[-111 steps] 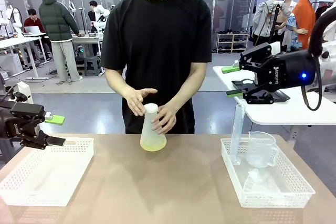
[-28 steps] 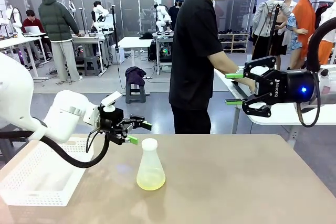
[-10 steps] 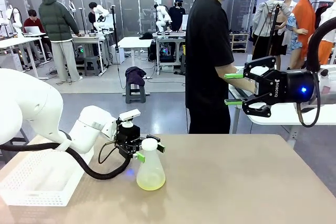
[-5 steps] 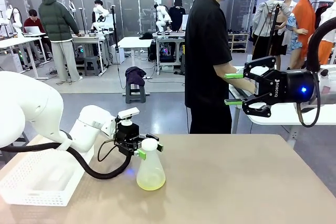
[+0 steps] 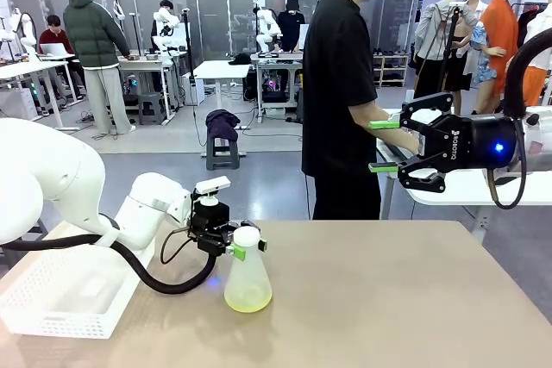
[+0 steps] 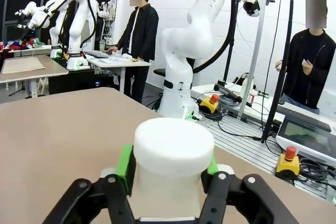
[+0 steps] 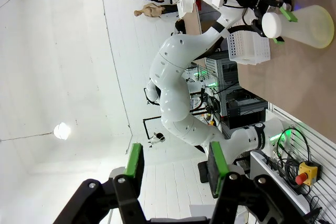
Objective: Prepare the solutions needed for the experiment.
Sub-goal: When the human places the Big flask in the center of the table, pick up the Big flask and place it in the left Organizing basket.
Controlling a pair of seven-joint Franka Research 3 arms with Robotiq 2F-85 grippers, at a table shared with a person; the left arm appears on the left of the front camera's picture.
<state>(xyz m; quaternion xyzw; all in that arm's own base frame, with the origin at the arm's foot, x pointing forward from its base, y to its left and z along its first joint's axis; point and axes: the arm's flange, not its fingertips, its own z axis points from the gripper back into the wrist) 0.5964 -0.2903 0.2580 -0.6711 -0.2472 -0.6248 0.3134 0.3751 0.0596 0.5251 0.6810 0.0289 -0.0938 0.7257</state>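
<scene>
A frosted conical flask (image 5: pixel 247 277) with a white round cap (image 5: pixel 247 235) stands on the tan table (image 5: pixel 388 299), left of the middle. The solutions show as a pale yellow-green tint (image 5: pixel 247 301) at its bottom. My left gripper (image 5: pixel 246 246) comes in from the left and is closing on the flask's neck just under the cap. In the left wrist view the green pads (image 6: pixel 126 161) stand on either side of the neck below the white cap (image 6: pixel 173 148). My right gripper (image 5: pixel 377 146) hangs open in the air at the right, holding nothing. The right wrist view shows its own gripper (image 7: pixel 176 166) open and the flask (image 7: pixel 310 24) far off.
A white perforated basket (image 5: pixel 52 308) sits at the table's left edge under my left arm. A person in a black shirt (image 5: pixel 341 101) stands at the far side, turned toward a white side table (image 5: pixel 466 187) behind my right gripper.
My left gripper's fingers, open around the flask's neck a second ago, are closing on it. The flask and the right arm have not moved.
</scene>
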